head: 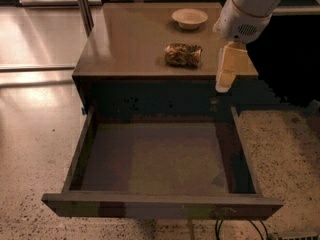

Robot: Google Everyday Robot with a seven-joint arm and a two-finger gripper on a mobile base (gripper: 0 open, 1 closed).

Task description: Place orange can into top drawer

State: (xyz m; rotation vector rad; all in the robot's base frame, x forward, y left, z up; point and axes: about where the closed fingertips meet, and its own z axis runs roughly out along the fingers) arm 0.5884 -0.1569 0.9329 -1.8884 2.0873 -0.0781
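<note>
Orange can (183, 54) sideways on brown cabinet top (125, 49); claw (223, 85) at front corner, state unclear

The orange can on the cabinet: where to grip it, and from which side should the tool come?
Probably its middle, from above, closing across the round body. The orange can lies on its side, long axis left-right in the view, so front-to-back is the narrow span. The tool hangs to its right, near the front edge of the cabinet.
</note>
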